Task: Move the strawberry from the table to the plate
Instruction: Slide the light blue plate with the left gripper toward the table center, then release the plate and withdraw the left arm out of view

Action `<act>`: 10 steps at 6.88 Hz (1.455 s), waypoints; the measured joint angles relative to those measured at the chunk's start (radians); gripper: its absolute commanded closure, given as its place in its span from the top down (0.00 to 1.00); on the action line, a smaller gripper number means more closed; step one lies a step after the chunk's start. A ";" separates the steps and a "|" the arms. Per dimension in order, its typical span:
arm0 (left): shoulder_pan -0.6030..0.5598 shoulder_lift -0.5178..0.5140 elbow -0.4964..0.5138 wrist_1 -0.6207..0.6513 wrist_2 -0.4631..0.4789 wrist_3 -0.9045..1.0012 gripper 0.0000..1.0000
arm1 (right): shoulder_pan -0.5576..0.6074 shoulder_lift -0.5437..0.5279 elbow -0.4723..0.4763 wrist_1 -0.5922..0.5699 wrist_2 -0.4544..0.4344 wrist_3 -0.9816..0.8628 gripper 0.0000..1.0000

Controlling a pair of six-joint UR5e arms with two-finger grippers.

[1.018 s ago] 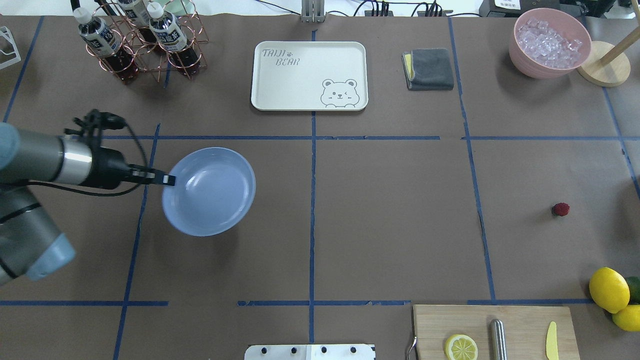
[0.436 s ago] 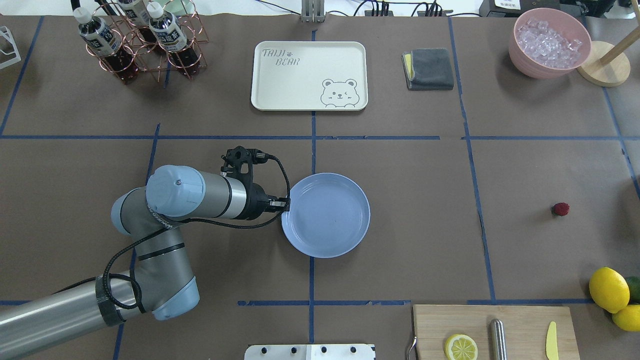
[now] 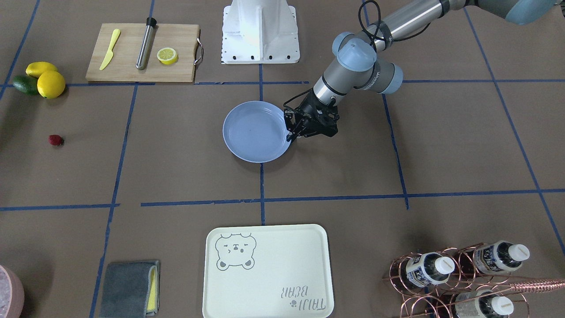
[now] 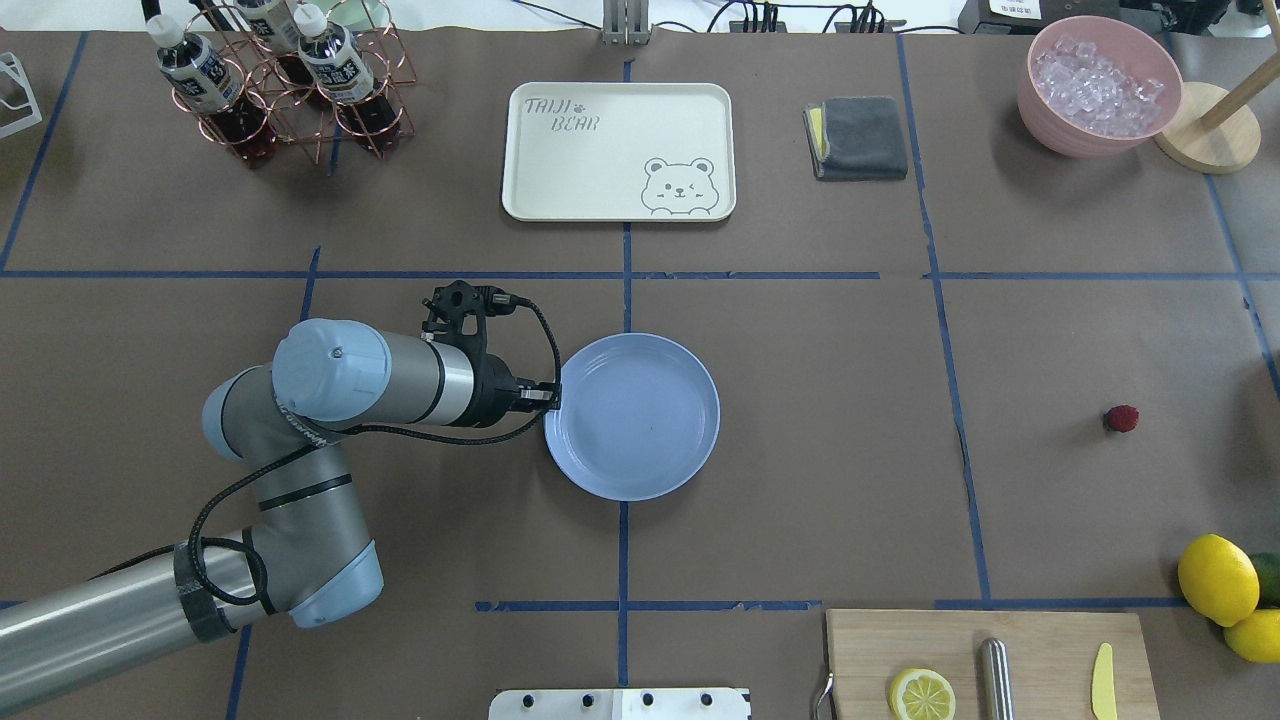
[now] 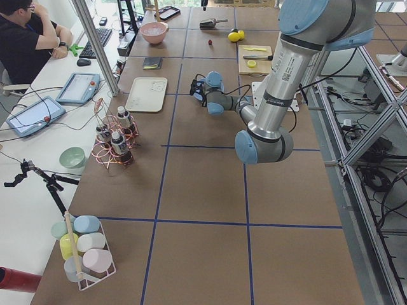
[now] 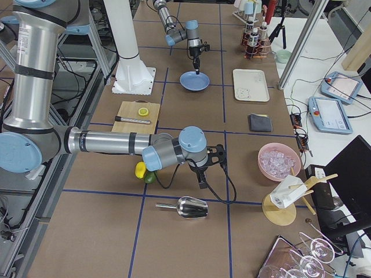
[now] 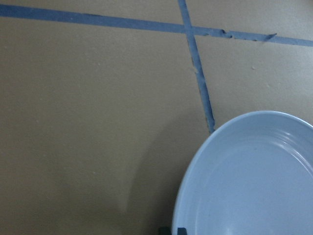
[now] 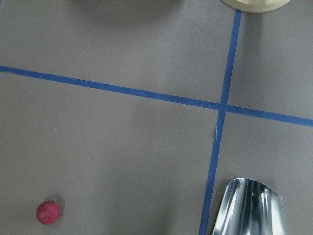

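The strawberry (image 4: 1121,418) is a tiny dark-red berry lying alone on the brown paper table (image 4: 800,480) at the right; it also shows in the front view (image 3: 55,140) and the right wrist view (image 8: 49,212). The light blue plate (image 4: 632,415) sits level at the table's centre, over a blue tape line. My left gripper (image 4: 550,398) is shut on the plate's left rim (image 3: 289,132). My right gripper (image 6: 202,183) shows only in the exterior right view, pointing down near the strawberry's area; I cannot tell whether it is open or shut.
A cream bear tray (image 4: 618,150) and a grey cloth (image 4: 858,137) lie at the back. A cutting board (image 4: 985,665) with a lemon half, lemons (image 4: 1217,578), a pink ice bowl (image 4: 1098,85), a bottle rack (image 4: 290,80) and a metal scoop (image 8: 249,208) ring the edges.
My left arm carried the plate from the left, tilted, to the table's centre and levelled it, then drew it slightly back left. The strawberry has not moved.
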 measured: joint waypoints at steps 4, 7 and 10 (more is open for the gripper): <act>-0.013 0.018 -0.011 0.001 -0.005 0.014 1.00 | 0.000 0.001 -0.002 0.034 0.000 -0.005 1.00; -0.285 0.164 -0.222 0.252 -0.203 0.379 1.00 | -0.052 -0.004 0.006 0.197 -0.004 0.016 1.00; -0.705 0.222 -0.241 0.764 -0.306 1.126 1.00 | -0.138 0.027 0.017 0.238 0.000 0.104 1.00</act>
